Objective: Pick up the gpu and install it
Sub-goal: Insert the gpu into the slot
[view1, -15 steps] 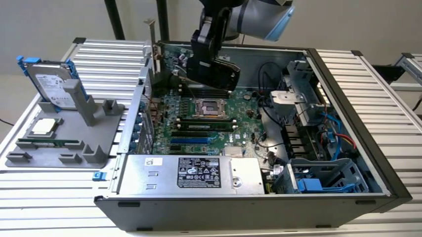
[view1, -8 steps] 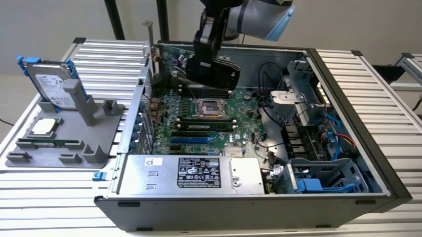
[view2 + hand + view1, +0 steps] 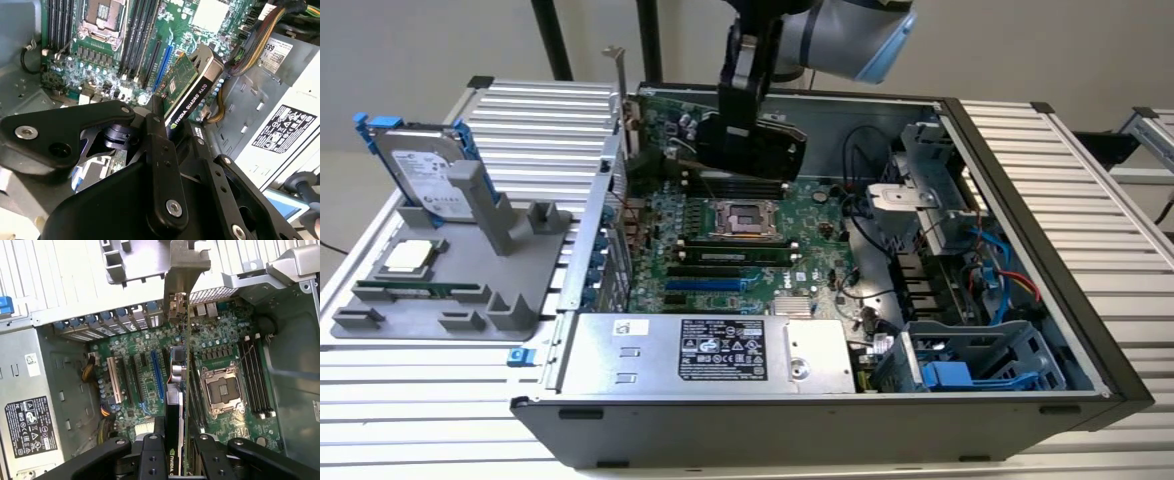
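Where the ribbed metal bench (image 3: 1067, 160) carries the lot, items are listed by size.

1. Computer case (image 3: 854, 430): dark tower lying on its side, side panel off, interior open to the exterior view.
2. Motherboard (image 3: 821, 255): green, flat on the case floor, with an empty processor socket (image 3: 750, 217) near its middle.
3. Power supply (image 3: 707, 350): silver box with a label, set along the near wall of the case.
4. Grey fixture (image 3: 400, 320): on the bench at the exterior view's left, just beside the case. It holds an upright hard drive (image 3: 427, 175) with blue tabs and a narrow memory stick (image 3: 414, 291) lying flat.
5. Pincer (image 3: 744, 110): black, closed on the gpu, one finger on each face of the card, as seen in both wrist views.
6. Gpu (image 3: 750, 148): green card with a dark cover, held edge-down inside the case over the motherboard, running along the expansion slots beside the socket. Its silver bracket (image 3: 185, 270) points toward the case's rear slot wall.
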Motion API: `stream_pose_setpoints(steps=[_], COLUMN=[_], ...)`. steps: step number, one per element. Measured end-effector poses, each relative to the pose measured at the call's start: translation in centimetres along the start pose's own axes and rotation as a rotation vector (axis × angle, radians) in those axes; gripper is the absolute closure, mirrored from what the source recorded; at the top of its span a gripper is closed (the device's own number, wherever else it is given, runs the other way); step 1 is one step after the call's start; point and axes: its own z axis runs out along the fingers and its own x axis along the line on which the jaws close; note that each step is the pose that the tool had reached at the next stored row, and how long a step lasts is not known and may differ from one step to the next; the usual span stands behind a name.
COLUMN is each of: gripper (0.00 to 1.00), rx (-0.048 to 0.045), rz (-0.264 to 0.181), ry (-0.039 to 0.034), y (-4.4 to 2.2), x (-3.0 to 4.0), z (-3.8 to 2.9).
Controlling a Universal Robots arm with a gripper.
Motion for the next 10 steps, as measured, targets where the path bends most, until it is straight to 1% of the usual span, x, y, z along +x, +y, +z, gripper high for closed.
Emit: stream_pose_setpoints(steps=[10], gripper=[1.00], rx=[-0.0004], rz=[-0.081], ry=[0.0063], y=[0.01], x=[-0.03], z=[0.00])
